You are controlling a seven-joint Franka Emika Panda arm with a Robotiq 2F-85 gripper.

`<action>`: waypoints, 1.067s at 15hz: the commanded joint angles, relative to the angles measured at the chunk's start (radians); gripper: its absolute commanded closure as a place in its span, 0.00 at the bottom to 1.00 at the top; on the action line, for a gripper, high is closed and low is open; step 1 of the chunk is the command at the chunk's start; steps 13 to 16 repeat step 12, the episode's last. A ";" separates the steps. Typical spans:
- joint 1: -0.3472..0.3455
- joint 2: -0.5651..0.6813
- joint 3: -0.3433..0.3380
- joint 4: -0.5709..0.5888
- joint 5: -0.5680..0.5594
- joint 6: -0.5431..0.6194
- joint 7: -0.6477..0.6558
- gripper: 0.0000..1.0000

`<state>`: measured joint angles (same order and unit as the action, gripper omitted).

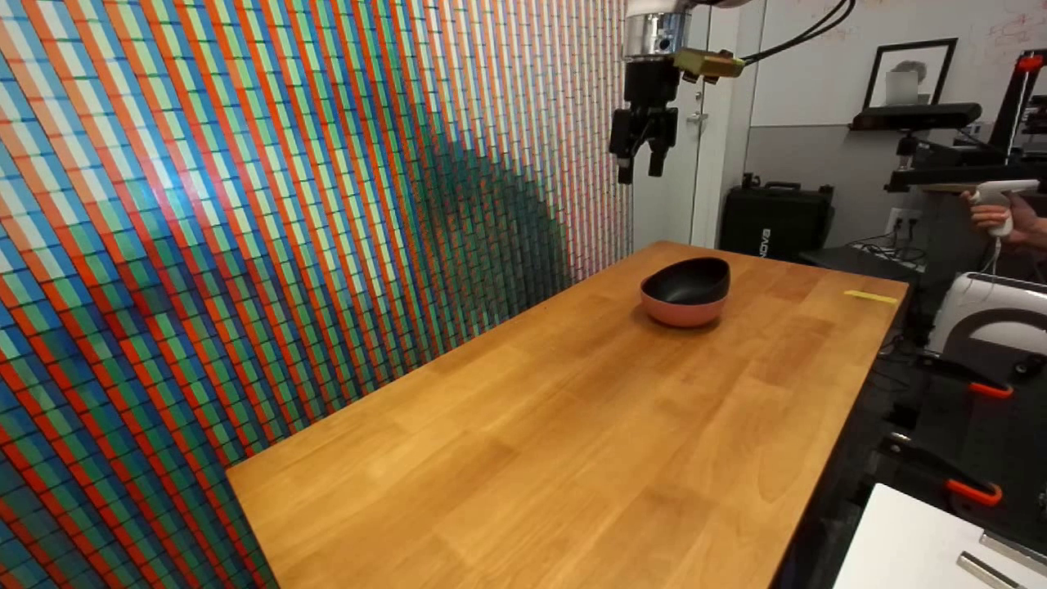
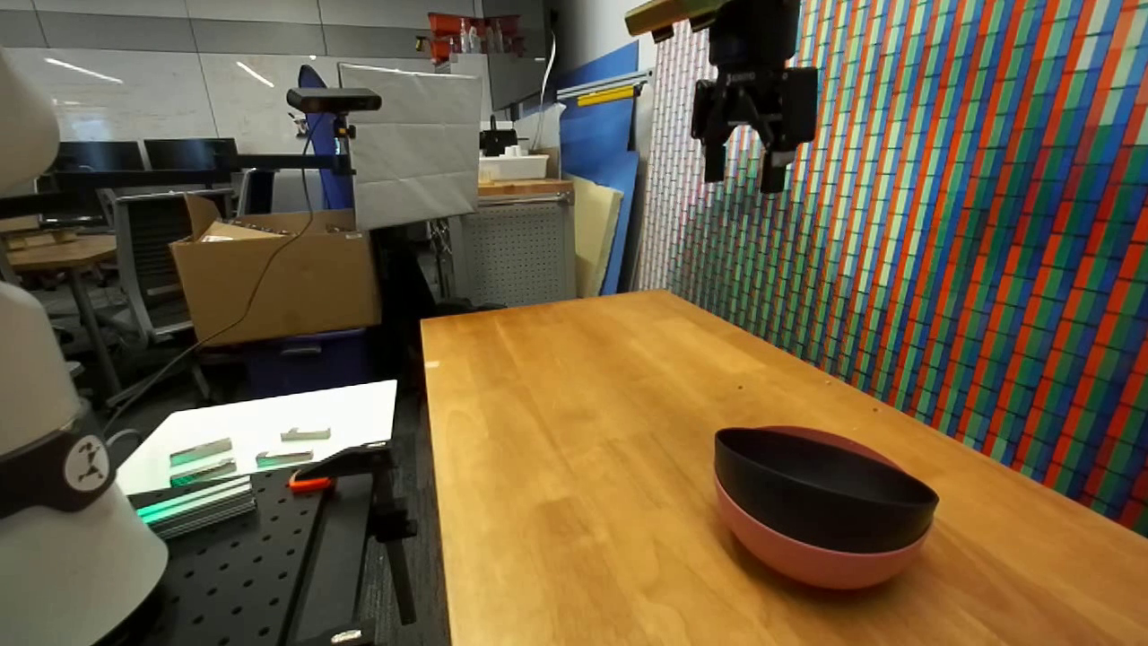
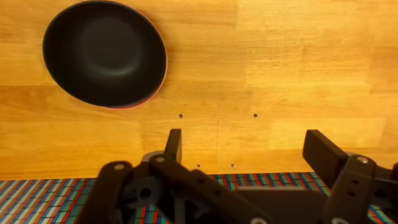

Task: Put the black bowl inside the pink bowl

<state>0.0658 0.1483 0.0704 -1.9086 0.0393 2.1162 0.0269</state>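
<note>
The black bowl (image 1: 691,281) sits tilted inside the pink bowl (image 1: 685,315), one side of its rim raised. Both show in both exterior views, the black bowl (image 2: 825,493) resting in the pink bowl (image 2: 816,563), whose far rim shows behind it. In the wrist view the black bowl (image 3: 107,53) lies at the upper left and covers most of the pink bowl (image 3: 136,103), leaving a thin edge. My gripper (image 1: 641,170) is open and empty, high above the table and apart from the bowls. Its spread fingers also show in the other views (image 2: 744,178) (image 3: 242,146).
The wooden table (image 1: 532,458) bears the bowls. A wall of coloured strips (image 1: 286,204) runs along one long edge. A yellow tape strip (image 1: 870,296) lies near a corner. A side bench with a white board (image 2: 359,408) and metal parts stands beside the table.
</note>
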 commanded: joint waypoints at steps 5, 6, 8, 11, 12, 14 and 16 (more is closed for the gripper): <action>-0.001 0.018 -0.002 0.079 0.000 -0.092 -0.045 0.00; -0.001 0.021 -0.002 0.081 0.000 -0.092 -0.047 0.00; -0.001 0.025 -0.002 0.082 0.000 -0.093 -0.048 0.00; -0.001 0.027 -0.002 0.084 0.000 -0.093 -0.048 0.00; -0.001 0.027 -0.002 0.084 0.000 -0.093 -0.049 0.00; -0.001 0.027 -0.002 0.084 0.000 -0.093 -0.049 0.00; -0.001 0.027 -0.002 0.084 0.000 -0.093 -0.049 0.00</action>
